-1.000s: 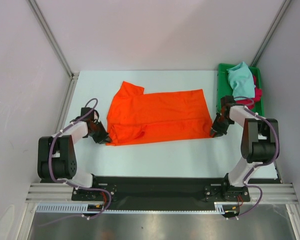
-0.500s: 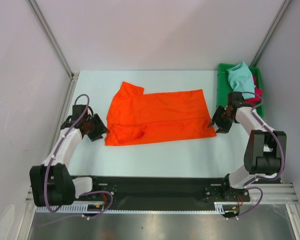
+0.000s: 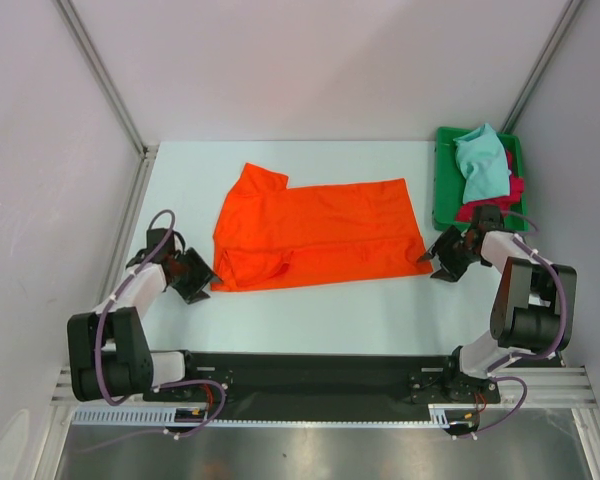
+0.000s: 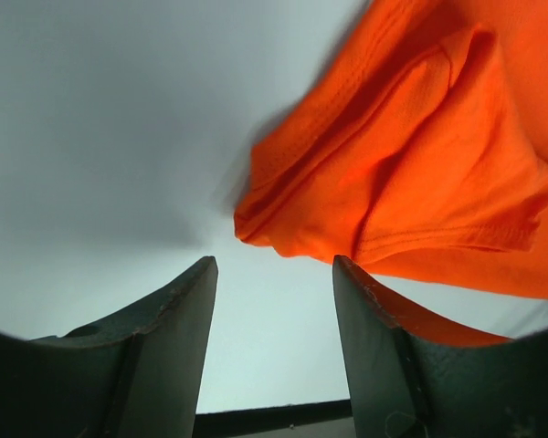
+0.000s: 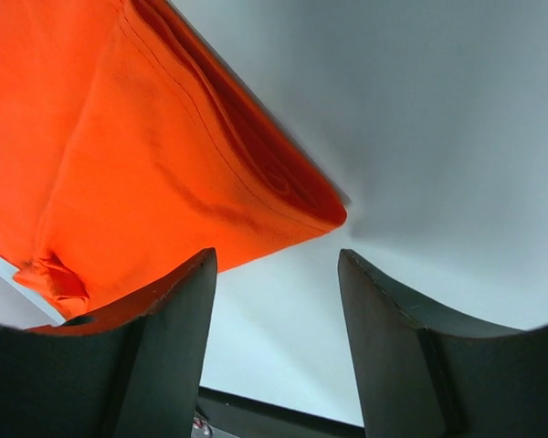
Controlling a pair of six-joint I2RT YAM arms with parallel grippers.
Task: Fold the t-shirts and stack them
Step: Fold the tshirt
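At the left of the white tabletop point(image 3: 330, 310), the left arm's black two-finger gripper point(image 3: 195, 275) sits low beside the near-left corner of a bright orange cloth t-shirt point(image 3: 320, 235), close to it but not touching. Its wrist camera shows the jaws parted with only bare table between them point(image 4: 274, 265), and the shirt's bunched sleeve corner point(image 4: 420, 182) lies just ahead of the fingertips.

The orange shirt is spread flat across the middle of the table as a long doubled band. One sleeve points toward the far left and another is tucked over its near-left edge.

At the shirt's near-right corner the right arm's gripper point(image 3: 445, 262) rests just off the cloth. It too stands apart and holds nothing point(image 5: 276, 255), and the layered hem corner point(image 5: 119, 155) comes to a point just beyond its fingers.

Farther right, against the far-right edge of the table, a green plastic tray point(image 3: 445, 185) holds a crumpled light teal t-shirt point(image 3: 480, 165). That shirt lies on top of a crimson red t-shirt point(image 3: 515, 188), which shows only at the tray's near-right side.
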